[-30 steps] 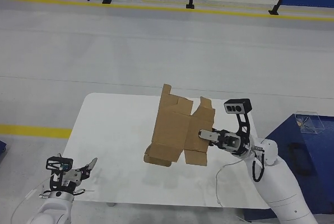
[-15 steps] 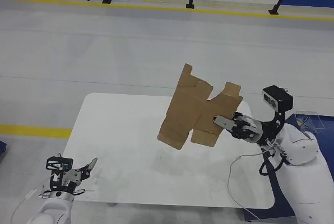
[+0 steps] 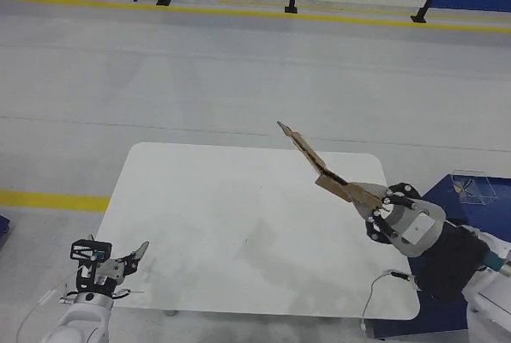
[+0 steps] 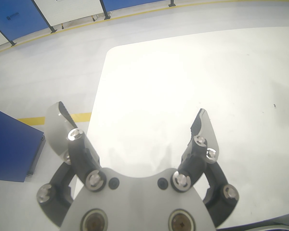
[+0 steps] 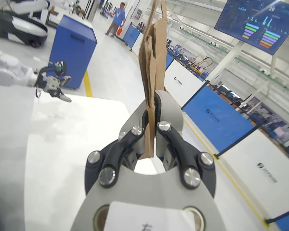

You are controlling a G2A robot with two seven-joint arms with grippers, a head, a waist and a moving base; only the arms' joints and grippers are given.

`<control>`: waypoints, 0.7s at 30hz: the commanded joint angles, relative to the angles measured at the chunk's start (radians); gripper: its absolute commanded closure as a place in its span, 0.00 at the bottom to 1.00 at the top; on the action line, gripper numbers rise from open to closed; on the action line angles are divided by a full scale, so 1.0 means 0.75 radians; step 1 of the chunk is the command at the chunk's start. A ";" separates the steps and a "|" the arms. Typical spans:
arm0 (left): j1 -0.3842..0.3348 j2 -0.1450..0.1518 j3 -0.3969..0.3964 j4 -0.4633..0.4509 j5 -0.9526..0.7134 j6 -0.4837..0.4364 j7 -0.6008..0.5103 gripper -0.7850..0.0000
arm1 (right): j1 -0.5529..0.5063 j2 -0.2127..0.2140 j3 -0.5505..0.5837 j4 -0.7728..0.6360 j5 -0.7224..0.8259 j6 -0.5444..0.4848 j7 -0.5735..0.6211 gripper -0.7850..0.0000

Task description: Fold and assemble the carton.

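The right hand (image 5: 151,104) pinches the flattened carton (image 5: 152,56) by one edge, raised clear above the worktop's (image 3: 221,231) right side, seemingly to turn it over. The left hand (image 4: 131,108) hangs wide and empty by the near-left corner, free to help.

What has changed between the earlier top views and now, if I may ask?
The right gripper, shut on the carton throughout, carried it rightward over the table and turned its wrist, so the carton, earlier broadside to the top view, now shows edge-on. The left gripper stayed open at the table's near left corner.
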 commanded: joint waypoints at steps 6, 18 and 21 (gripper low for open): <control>0.000 0.000 0.000 0.000 0.000 0.000 0.000 0.00 | 0.027 0.026 -0.213 0.005 -1.078 0.278 -0.489 1.00; 0.000 0.000 0.000 0.000 0.000 0.000 0.000 0.00 | -0.185 0.060 -0.371 0.005 -1.704 0.625 -0.817 1.00; 0.000 0.000 0.000 0.000 0.000 0.000 0.000 0.00 | -0.174 0.060 -0.375 0.005 -1.641 0.605 -0.838 1.00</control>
